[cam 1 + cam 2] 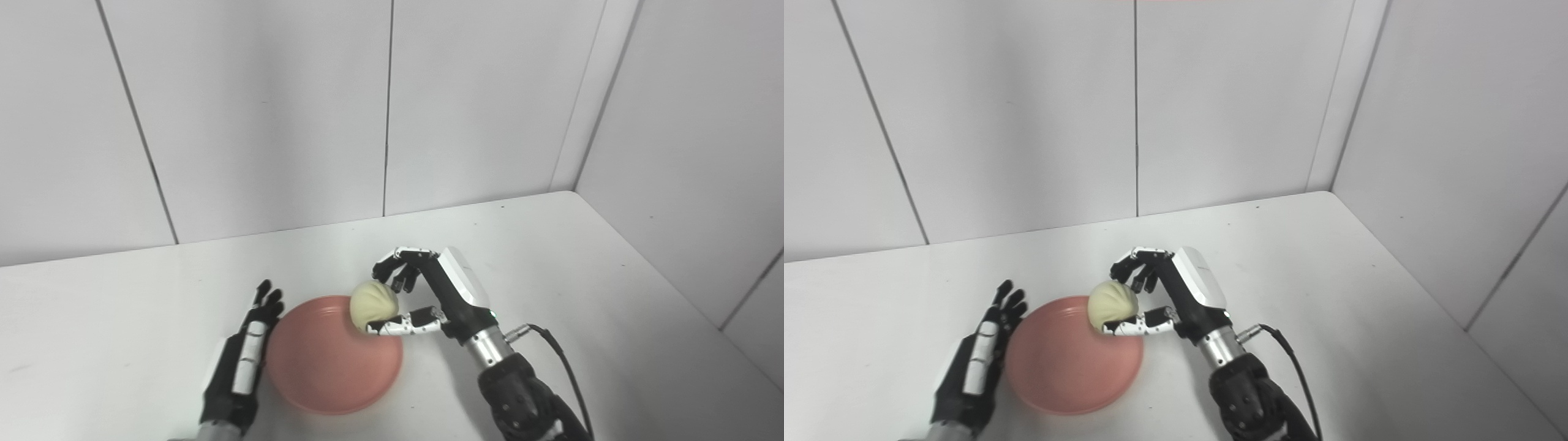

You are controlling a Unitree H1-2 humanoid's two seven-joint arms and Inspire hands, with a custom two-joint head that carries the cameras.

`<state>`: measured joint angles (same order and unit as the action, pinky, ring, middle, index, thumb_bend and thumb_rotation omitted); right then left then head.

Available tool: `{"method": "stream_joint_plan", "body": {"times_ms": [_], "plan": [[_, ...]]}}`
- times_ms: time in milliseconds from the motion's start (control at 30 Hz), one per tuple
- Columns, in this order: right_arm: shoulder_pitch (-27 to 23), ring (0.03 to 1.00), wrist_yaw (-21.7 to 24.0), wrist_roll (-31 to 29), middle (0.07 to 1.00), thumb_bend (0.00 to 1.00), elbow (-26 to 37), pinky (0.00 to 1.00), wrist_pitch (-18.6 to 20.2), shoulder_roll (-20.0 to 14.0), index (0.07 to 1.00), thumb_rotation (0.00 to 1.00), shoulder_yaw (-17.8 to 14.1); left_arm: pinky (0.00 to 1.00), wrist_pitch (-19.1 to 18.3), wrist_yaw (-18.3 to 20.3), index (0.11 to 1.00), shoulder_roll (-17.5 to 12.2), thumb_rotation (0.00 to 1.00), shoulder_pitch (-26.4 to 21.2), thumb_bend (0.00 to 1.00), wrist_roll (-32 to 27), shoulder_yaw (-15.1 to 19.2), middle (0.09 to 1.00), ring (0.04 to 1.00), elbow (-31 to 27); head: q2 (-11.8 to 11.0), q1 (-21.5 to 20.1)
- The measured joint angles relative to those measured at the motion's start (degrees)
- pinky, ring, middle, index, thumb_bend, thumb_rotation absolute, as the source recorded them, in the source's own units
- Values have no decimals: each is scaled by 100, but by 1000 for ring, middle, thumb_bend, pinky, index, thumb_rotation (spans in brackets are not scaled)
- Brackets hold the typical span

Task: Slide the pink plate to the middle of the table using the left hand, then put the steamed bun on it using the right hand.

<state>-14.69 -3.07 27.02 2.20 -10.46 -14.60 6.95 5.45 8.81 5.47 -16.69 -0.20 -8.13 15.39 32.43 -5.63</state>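
Nearest the lens, two dark robot arms rise from the bottom edge onto a white table [551, 245] enclosed by pale panelled walls [263, 110].

At left, the left hand [245, 355] stands low on its edge, palm turned inward toward the plate, its black fingers [267, 300] straight and slightly spread, pointing away from the camera. It holds nothing. Its palm side runs just beside the left rim of the pink plate [324, 373]; whether hand and rim actually touch cannot be told from either view.

That round, shallow plate sits on the table near its front middle, between the two arms. Its pink surface is bare apart from what overlaps its upper right rim.

There, the steamed bun [373, 305], pale cream with fine pleats drawn to a point, is held in the right hand [422, 294]. A white-and-black thumb [401, 324] presses along its underside, while curled black fingertips [392, 272] close over its far side. Bun and thumb sit over the plate's far right edge; the views do not show whether the bun rests on the rim or hangs just above it.

Behind the right hand's white back shell, a metal wrist [487, 346] joins the black forearm, and a thin black cable [563, 367] loops out from the wrist toward the lower right.
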Motion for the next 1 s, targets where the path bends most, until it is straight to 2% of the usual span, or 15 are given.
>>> {"method": "stream_joint_plan", "body": {"times_ms": [133, 300, 400, 600, 800, 833, 867, 900, 933, 1000], "plan": [[60, 445, -13, 2, 512, 517, -523, 423, -512, -27, 485, 0, 81, 987, 22, -109, 958, 143, 1000, -45, 611, 80, -7, 966, 974, 108, 9, 281], [125, 447, -188, 150, 508, 518, -915, 438, -950, -71, 490, 0, 95, 978, 33, -230, 949, 201, 1000, -63, 628, 213, -29, 961, 968, 154, -17, 483], [119, 447, -284, 229, 512, 518, -1021, 436, -1175, -102, 483, 0, 95, 976, 34, -278, 944, 222, 1000, -65, 638, 304, -38, 962, 969, 178, -53, 746], [4, 445, -576, 533, 513, 518, -1242, 435, -1362, -166, 478, 0, 127, 971, 179, -354, 946, 283, 1000, -137, 637, 352, -64, 966, 969, 364, -88, 993], [-200, 445, -1046, 601, 528, 516, -1516, 473, -1407, -429, 490, 0, 495, 990, 325, -374, 960, 340, 1000, -241, 620, 364, -75, 977, 983, 547, -193, 1055], [-199, 568, -1061, 580, 631, 513, -1505, 507, -1407, -443, 494, 72, 517, 985, 350, -373, 959, 342, 1000, -242, 625, 361, -75, 975, 980, 550, -202, 1046], [-195, 609, -1059, 558, 666, 513, -1484, 518, -1407, -458, 496, 97, 545, 984, 379, -373, 959, 342, 1000, -244, 627, 362, -76, 974, 979, 551, -211, 1037], [-182, 712, -1034, 518, 757, 605, -1443, 616, -1407, -471, 687, 48, 568, 975, 417, -374, 954, 342, 1000, -246, 638, 368, -79, 971, 974, 553, -228, 1020], [-120, 730, -955, 464, 773, 622, -1337, 634, -1406, -477, 721, 39, 571, 974, 441, -377, 953, 342, 1000, -252, 640, 380, -94, 970, 973, 556, -229, 1020], [75, 806, -694, 366, 841, 623, -1018, 710, -1383, -462, 806, 98, 601, 975, 443, -381, 950, 342, 1000, -255, 631, 392, -105, 968, 971, 555, -237, 993]]}}
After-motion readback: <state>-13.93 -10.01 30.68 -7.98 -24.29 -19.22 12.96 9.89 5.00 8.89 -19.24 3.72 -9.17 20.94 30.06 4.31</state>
